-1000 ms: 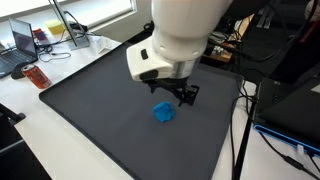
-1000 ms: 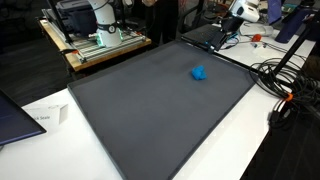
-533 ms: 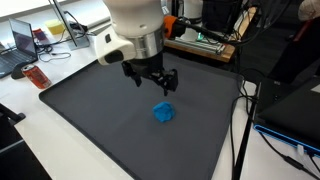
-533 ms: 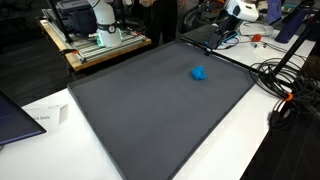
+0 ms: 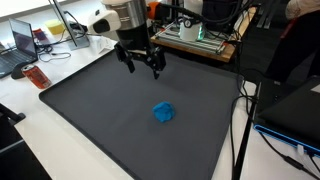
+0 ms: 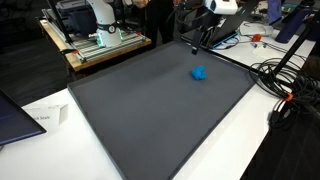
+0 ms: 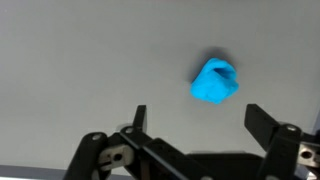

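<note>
The gripper (image 5: 142, 68) hangs over the dark mat (image 5: 90, 100), fingers spread wide and empty. The blue lump (image 5: 163, 112) lies on the mat at its five o'clock, well apart. If it came straight down from here, I'd reckon a finger would clip the off-centre lump and skid it away.

I've pulled the hand (image 5: 143, 68) up and back from well above the blue block (image 5: 163, 113). It now hangs well apart from the block, high over the mat (image 5: 90, 100).
</note>
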### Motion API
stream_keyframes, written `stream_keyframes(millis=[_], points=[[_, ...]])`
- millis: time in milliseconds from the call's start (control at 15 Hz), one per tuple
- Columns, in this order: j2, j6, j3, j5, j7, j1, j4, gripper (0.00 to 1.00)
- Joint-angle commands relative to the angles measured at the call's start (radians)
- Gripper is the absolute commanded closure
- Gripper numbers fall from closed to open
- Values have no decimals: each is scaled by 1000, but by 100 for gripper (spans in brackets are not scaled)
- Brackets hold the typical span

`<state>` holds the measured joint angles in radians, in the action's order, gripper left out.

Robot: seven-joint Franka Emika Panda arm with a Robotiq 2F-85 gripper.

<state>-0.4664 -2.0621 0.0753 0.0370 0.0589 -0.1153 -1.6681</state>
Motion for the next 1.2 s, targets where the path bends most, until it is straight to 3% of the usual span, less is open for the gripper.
stream_keyframes(millis=[0,267,600,667,733,867,1133], points=[[172,-148,0,-47,-42,44,-244,0],[322,-235,1,-85,-117,89,-448,0],[544,-219,-20,-139,-254,113,-712,0],[559,-212,-26,-144,-275,110,-732,0],[459,-204,-27,-105,-214,99,-624,0],[518,-205,-33,-110,-236,98,-692,0],[539,-205,-34,-110,-241,97,-712,0]])
